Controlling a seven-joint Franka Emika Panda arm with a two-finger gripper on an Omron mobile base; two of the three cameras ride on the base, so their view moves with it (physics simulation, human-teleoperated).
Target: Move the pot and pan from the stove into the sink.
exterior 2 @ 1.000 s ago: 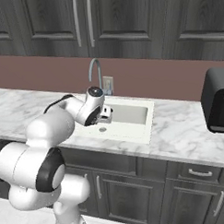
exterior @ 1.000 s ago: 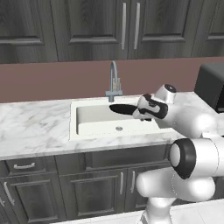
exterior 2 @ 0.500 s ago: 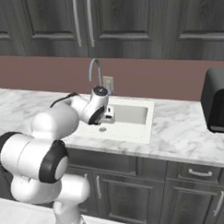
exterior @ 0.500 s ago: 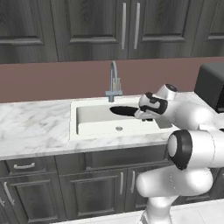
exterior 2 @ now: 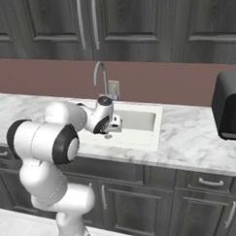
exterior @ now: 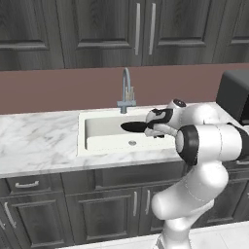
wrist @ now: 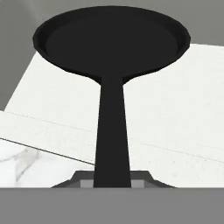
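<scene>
The black pan hangs level over the white sink, and its long handle runs back to my gripper, which is shut on the handle's end. From the left base view the pan sits low inside the sink, just left of the gripper. In the right base view the gripper is at the near left part of the sink, with the pan hidden behind my arm. The pot and the stove are out of view.
A curved silver faucet rises behind the basin. White marble counter frames the sink. A dark boxy appliance stands on the counter to the right. Dark cabinets hang above and stand below.
The gripper has carried the pan lower and a little to the left, down into the sink basin. The base has not moved.
</scene>
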